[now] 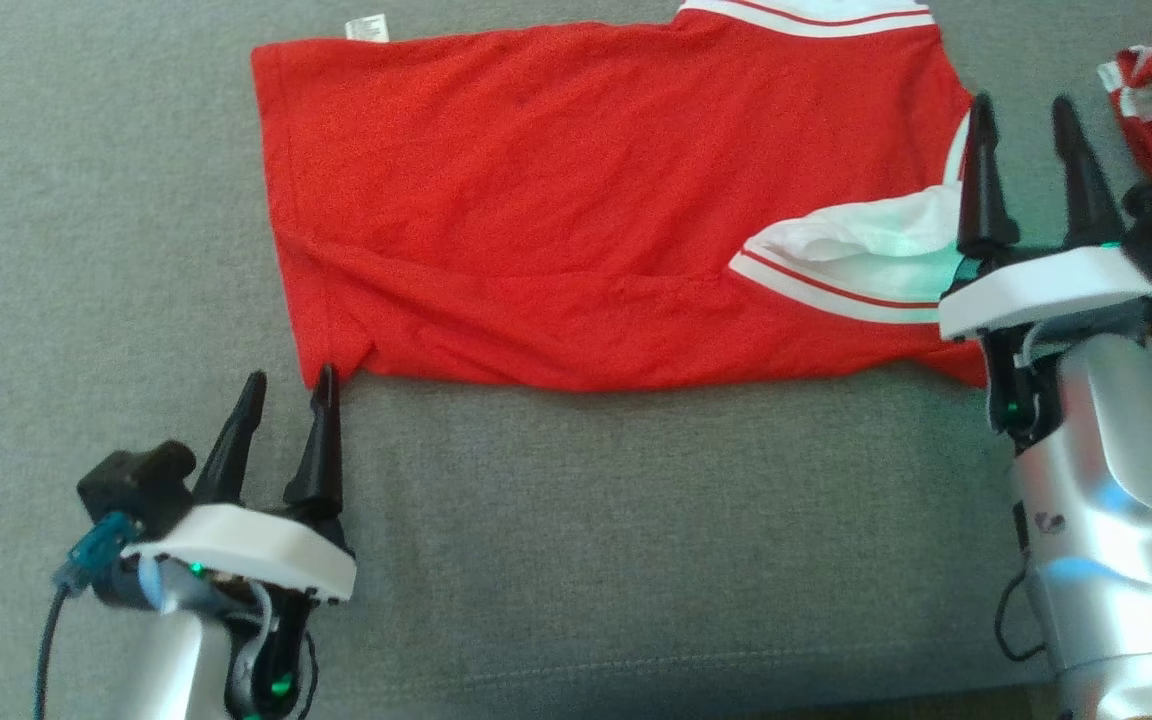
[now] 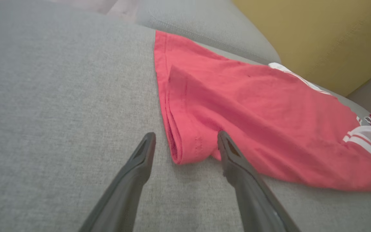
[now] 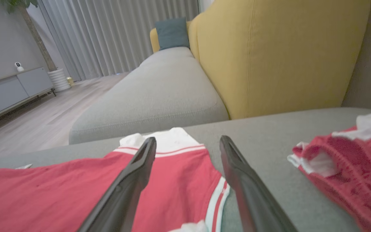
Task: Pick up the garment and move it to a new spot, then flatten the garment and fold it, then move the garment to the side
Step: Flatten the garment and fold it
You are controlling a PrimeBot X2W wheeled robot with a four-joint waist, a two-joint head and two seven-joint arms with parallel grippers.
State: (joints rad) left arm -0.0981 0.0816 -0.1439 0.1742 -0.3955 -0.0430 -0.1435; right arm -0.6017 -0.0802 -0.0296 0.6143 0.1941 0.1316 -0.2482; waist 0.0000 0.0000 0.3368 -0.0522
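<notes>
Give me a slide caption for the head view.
Open left gripper and right gripper flank a red garment on grey cushion.

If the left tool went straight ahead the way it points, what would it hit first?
Probably the folded corner of the red shirt with white striped trim, lying on the grey fabric sofa right ahead of the left tool.

Seat (image 1: 636,560): grey fabric, wide and flat
Backrest (image 3: 282,54): yellow, upright behind the seat
Pillow (image 3: 172,33): teal, far end
</notes>
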